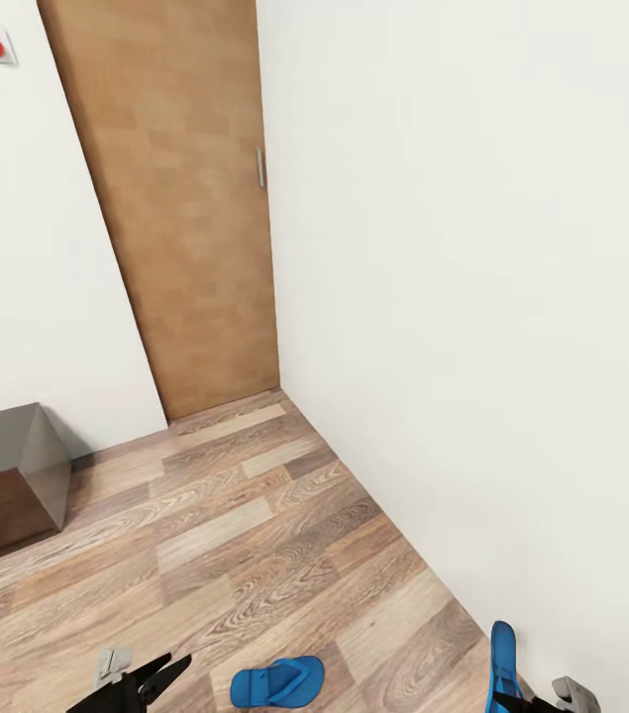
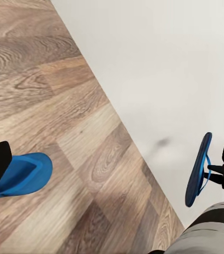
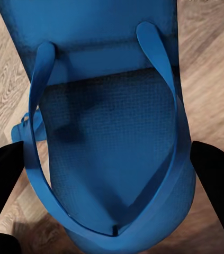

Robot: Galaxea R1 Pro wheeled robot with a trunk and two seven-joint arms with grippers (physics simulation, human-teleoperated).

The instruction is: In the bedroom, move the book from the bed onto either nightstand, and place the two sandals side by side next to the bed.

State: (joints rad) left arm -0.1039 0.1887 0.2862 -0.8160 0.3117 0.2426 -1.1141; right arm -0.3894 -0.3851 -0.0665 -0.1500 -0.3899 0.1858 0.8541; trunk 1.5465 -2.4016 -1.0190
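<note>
One bright blue flip-flop sandal (image 1: 501,665) is off the floor, and one more bright blue flip-flop (image 1: 276,681) lies flat on the brown wood-plank floor (image 1: 255,525).

At the bottom right of the head view, the right gripper (image 1: 540,705) pinches the first sandal, which hangs on its edge close to the white wall (image 1: 472,297). At the bottom left, the left gripper (image 1: 160,675) has its fingers apart and holds nothing. To do this step well, the robot should probably keep a firm pinch, carry the sandal slowly, then lay it flat beside its twin. The plain brown door (image 1: 180,198) and the dark low cabinet (image 1: 7,475) stand well away in the upper left.
</note>
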